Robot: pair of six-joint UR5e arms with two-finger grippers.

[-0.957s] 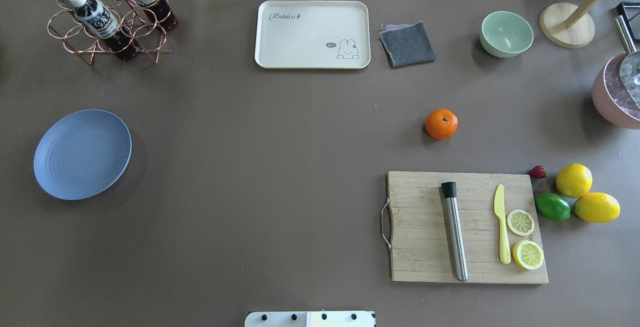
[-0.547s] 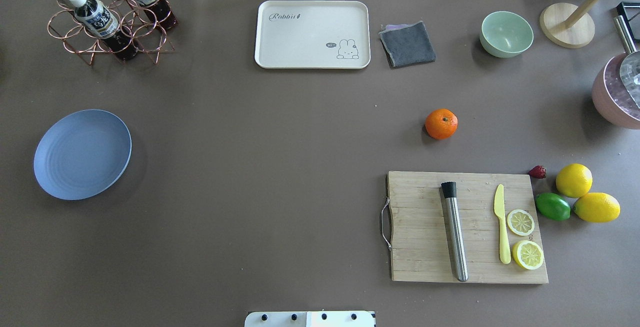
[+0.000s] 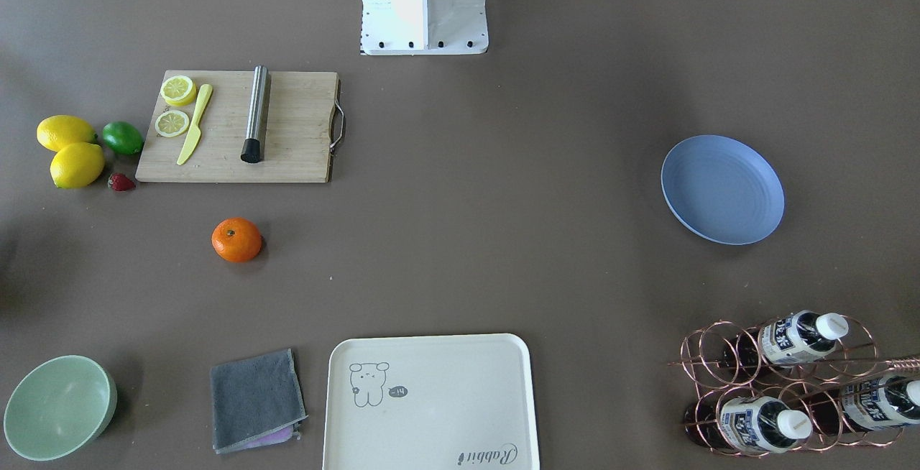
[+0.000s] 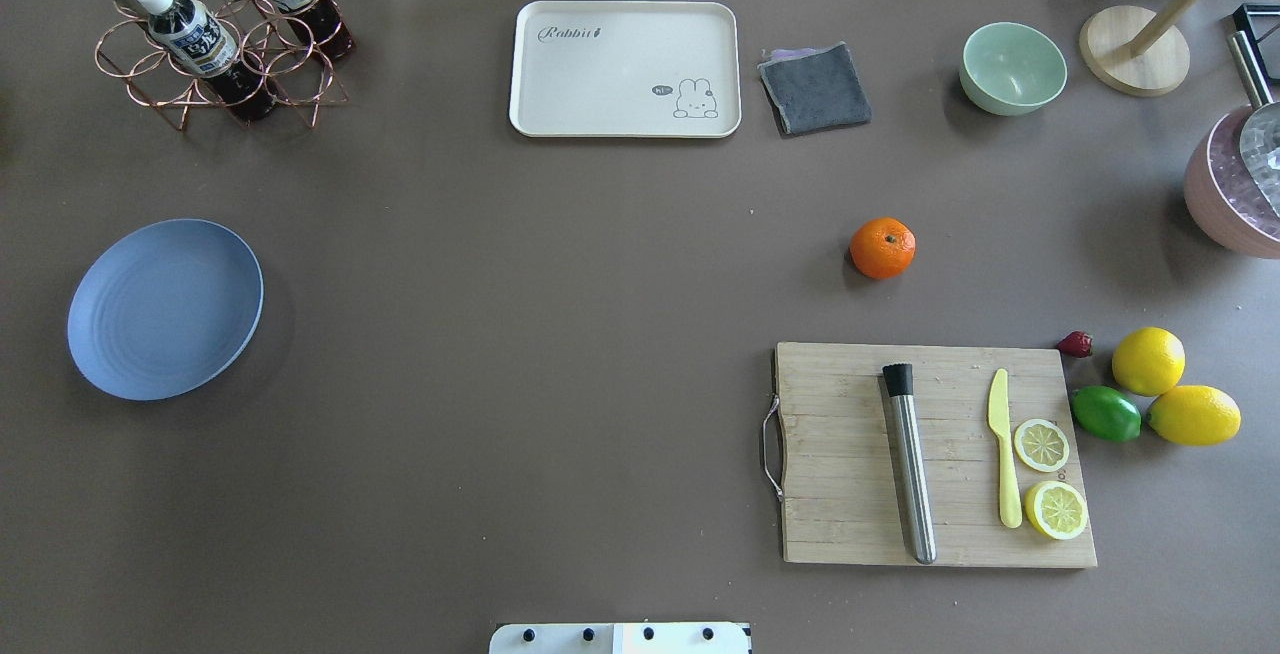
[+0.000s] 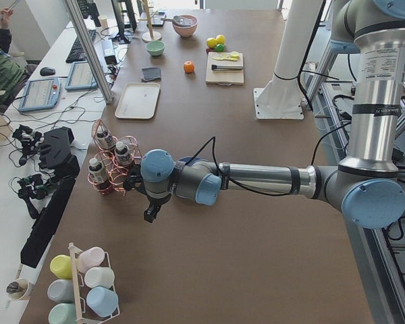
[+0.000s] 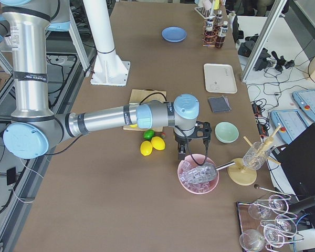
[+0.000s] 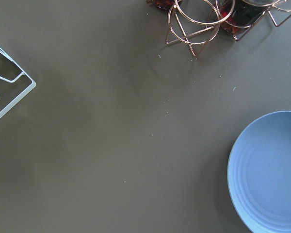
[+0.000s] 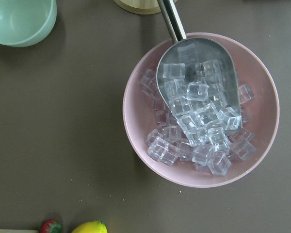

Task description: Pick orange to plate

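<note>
Orange (image 4: 882,248) is sitting well apart from the plate (image 4: 165,309); left tool (image 5: 150,214) and right tool (image 6: 192,150) are hovering, and I cannot tell whether either is spread.

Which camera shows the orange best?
The front-facing view: the orange sits large and unblocked, stem spot visible. Overhead shows it nearly as well; exterior left, tiny and far; the other views don't show it.

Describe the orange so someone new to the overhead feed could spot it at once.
Find the wooden cutting board in the right half of the overhead view. Just beyond its far edge, standing apart from everything else, sits the orange. It is the only bright-orange fruit; the yellow lemons and green lime cluster right of the board.
</note>
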